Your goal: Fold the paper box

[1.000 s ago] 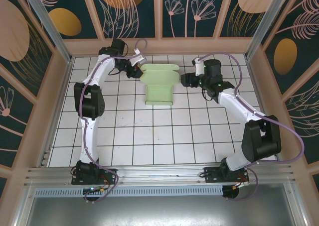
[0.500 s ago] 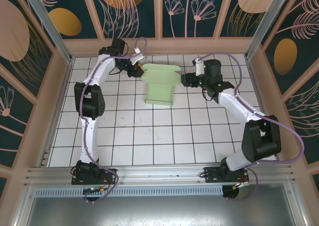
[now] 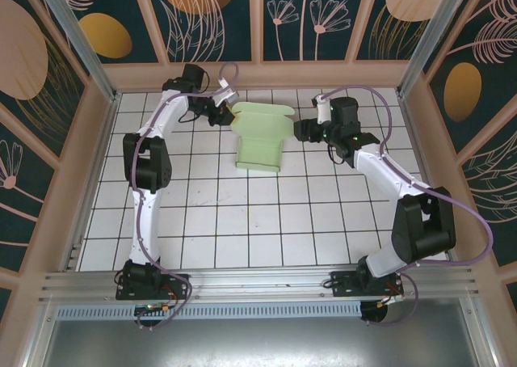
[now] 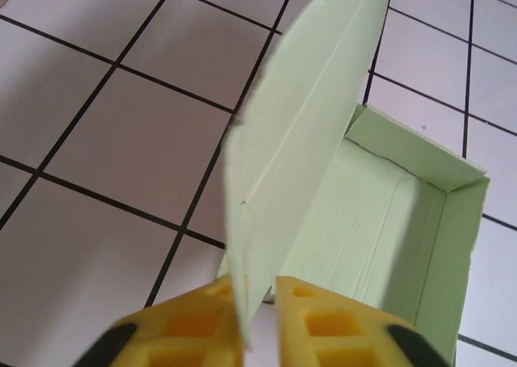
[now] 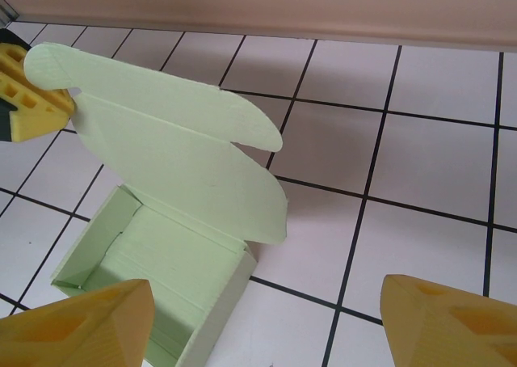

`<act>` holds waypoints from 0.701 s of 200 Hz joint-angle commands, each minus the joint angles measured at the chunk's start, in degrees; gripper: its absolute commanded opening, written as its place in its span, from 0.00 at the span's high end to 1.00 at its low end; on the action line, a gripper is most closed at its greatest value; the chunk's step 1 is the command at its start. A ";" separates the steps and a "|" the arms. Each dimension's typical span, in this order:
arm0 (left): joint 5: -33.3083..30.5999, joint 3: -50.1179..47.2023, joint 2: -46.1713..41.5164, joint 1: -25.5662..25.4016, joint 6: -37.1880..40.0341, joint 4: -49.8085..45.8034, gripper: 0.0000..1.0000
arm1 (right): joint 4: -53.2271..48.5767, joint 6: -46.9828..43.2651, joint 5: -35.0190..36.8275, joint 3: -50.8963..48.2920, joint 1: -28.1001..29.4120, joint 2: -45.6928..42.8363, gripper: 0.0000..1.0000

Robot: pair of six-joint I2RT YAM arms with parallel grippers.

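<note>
Yellow fingers [image 4: 194, 322] of the left gripper [image 4: 257, 306] were slightly open around the thin edge of the paper box [image 4: 380, 221], with its raised lid flap loose between the two pads, and the card stood up on edge between them. Seen from above, the pale green paper box [image 3: 260, 141] lay on the white tiled table [image 3: 242, 221], toward the far side near the back wall, between the two arms. Its tray part sat flat on the tiles with low walls folded upright, and the lid rose from the far side of the tray, tilted rather than closed. From the right wrist camera the lid of the paper box [image 5: 161, 254] showed a rounded ear flap at each end, and the left gripper [image 5: 24, 92] was around it at the upper left corner. In the overhead view the left gripper [image 3: 228, 112] was at the lid's left end, and the right gripper [image 3: 300, 129] was just beside the lid's right end, apart from it. Fingers [image 5: 81, 326] of the right gripper [image 5: 266, 335] were spread wide with nothing between them, above the tiles next to the lid's right end
</note>
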 commanded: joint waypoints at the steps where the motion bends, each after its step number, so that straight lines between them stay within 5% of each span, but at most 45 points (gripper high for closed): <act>1: 3.17 1.82 1.49 -0.01 -0.05 1.90 0.92 | -0.37 -0.15 1.63 -1.16 0.04 -0.99 0.26; 20: 3.48 1.77 1.36 -0.03 -0.06 1.87 1.00 | -0.33 -0.16 1.89 -1.34 0.11 -1.21 0.25; 78: 5.23 -1.76 -1.31 -0.04 3.13 -2.19 1.00 | 2.39 -0.76 -0.90 -1.11 -0.32 -1.49 0.25; 140: 6.41 -15.19 -10.10 -0.03 4.98 -1.70 1.00 | 3.38 -10.67 -15.32 2.52 -4.48 1.70 0.27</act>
